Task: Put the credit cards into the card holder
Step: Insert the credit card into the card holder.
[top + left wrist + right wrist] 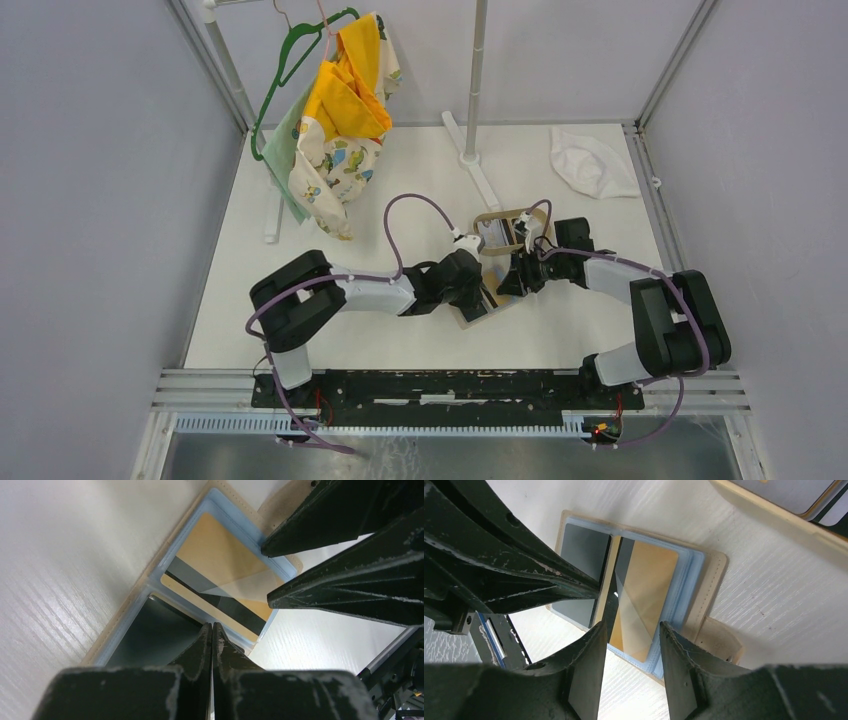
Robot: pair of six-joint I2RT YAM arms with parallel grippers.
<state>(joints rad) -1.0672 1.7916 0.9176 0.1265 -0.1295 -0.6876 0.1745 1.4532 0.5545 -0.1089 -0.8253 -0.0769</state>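
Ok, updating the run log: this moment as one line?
card holder: open | gold card: in holder | left end effector: shut | right end effector: open over card

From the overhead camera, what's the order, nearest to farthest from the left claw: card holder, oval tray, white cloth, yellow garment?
1. The card holder, right beneath the left gripper.
2. The oval tray, just beyond, toward the back.
3. The white cloth, back right corner.
4. The yellow garment, hanging at back left.

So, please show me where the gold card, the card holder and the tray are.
gold card [646, 580]: right wrist view, middle of its gold face.
card holder [716, 580]: right wrist view, its tan outer edge.
tray [774, 508]: right wrist view, its cream rim.
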